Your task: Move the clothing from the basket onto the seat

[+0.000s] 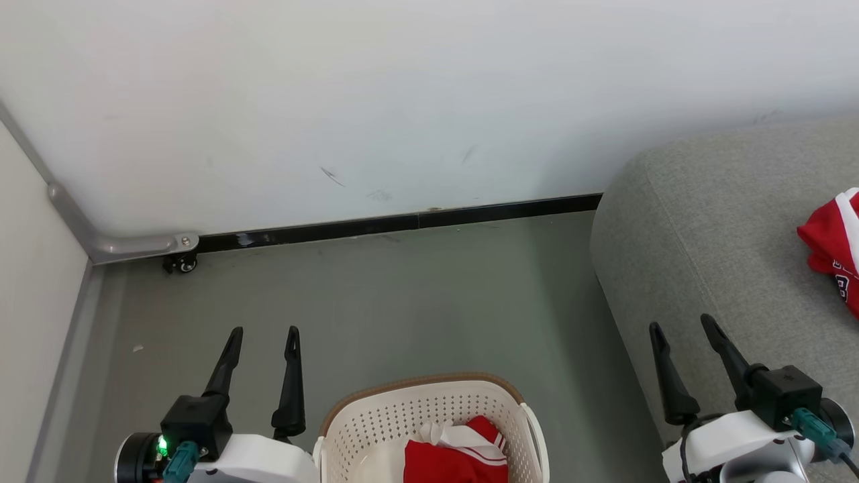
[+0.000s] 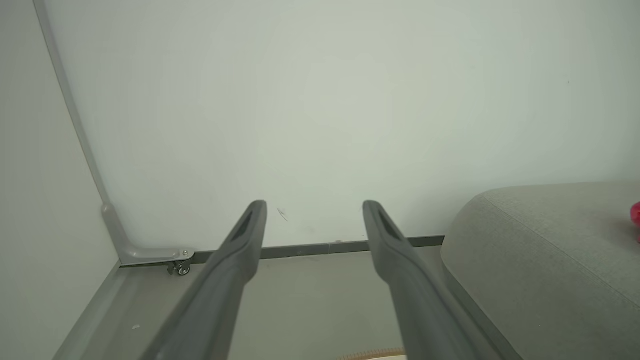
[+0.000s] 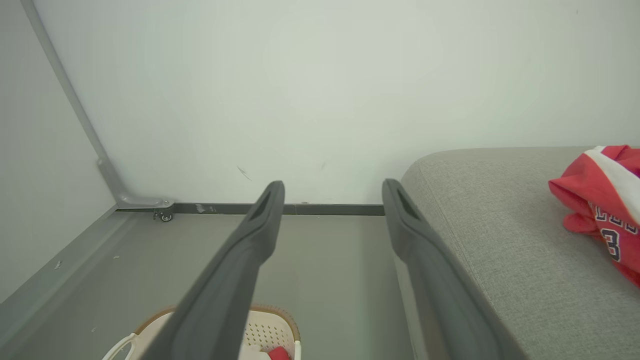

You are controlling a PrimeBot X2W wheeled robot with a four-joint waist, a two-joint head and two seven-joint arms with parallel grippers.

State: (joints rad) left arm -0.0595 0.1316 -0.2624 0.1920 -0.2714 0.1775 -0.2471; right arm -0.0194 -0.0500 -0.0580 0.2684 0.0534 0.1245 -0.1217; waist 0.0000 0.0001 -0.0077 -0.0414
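The cream-white basket [image 1: 429,419] with a brown rim stands on the floor at the bottom middle of the head view. Red clothing with white stripes [image 1: 463,453] lies inside it. A red jersey with a number [image 1: 835,245] rests on the grey seat [image 1: 711,235] at the right; the right wrist view shows the same jersey [image 3: 602,200] on the seat [image 3: 500,225]. My left gripper [image 1: 264,334] hovers open left of the basket, empty. My right gripper [image 1: 681,325] hangs open over the seat's near edge, empty. The basket's rim [image 3: 275,325] peeks below the right gripper's fingers.
A white wall with a dark baseboard [image 1: 402,221] closes off the back. A grey panel with a small caster wheel [image 1: 181,263] stands at the left corner. Grey floor [image 1: 402,308] lies between basket, wall and seat.
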